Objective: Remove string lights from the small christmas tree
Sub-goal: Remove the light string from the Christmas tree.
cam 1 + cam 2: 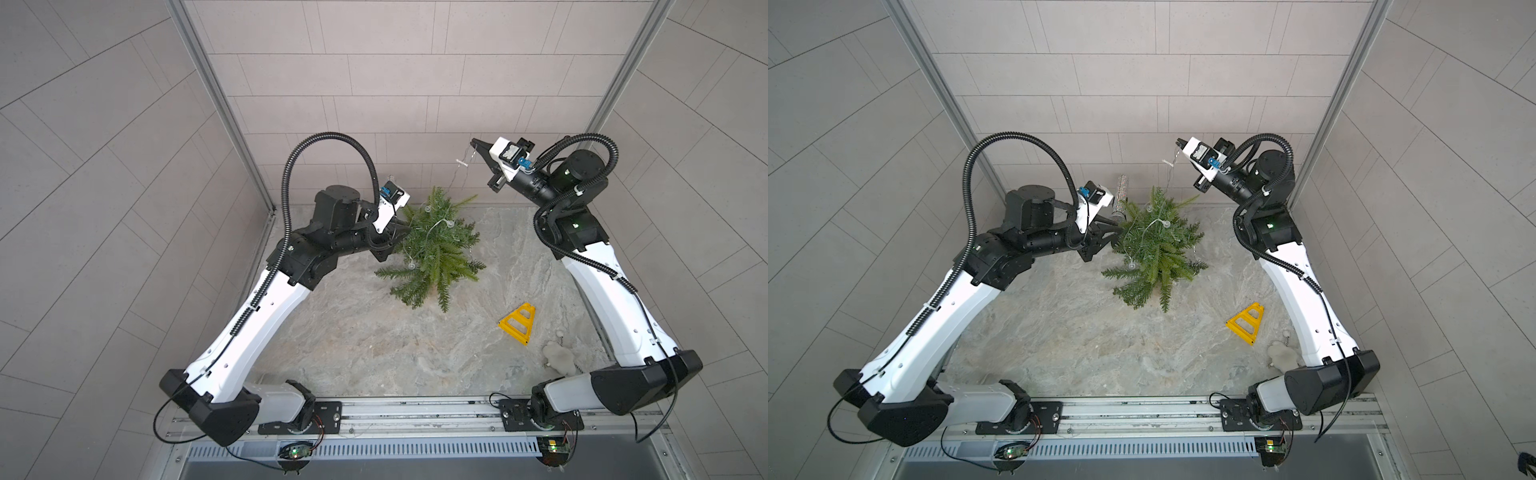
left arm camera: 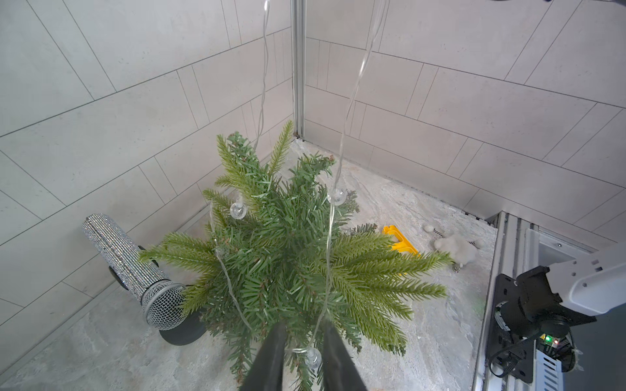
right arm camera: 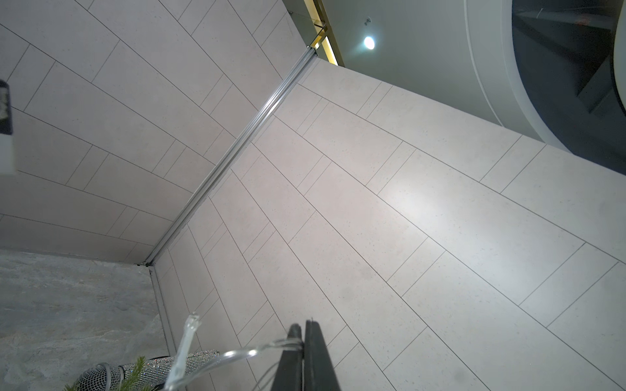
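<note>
The small christmas tree (image 1: 434, 249) stood at the table's (image 1: 353, 332) 12 o'clock side, near the back wall. The string lights (image 1: 432, 227) lay draped across its branches, clear bulbs showing among the needles in both top views. From the crown, thin strands rose toward 1 o'clock to the right tool (image 1: 473, 144), held high over the table. In the right wrist view that tool (image 3: 303, 326) was together, clamped on the wire (image 3: 237, 353), with a loose end sticking out beside it.

The left tool (image 1: 402, 233) reached into the foliage from the tree's 9 o'clock. In the left wrist view its fingers (image 2: 277, 342) stood apart, with a strand and a bulb (image 2: 312, 357) between them; I cannot tell whether they pressed on anything.

A glittery microphone (image 1: 1122, 191) stood at the tree's 10 o'clock. A yellow triangular frame (image 1: 519, 323) lay at 4 o'clock.
</note>
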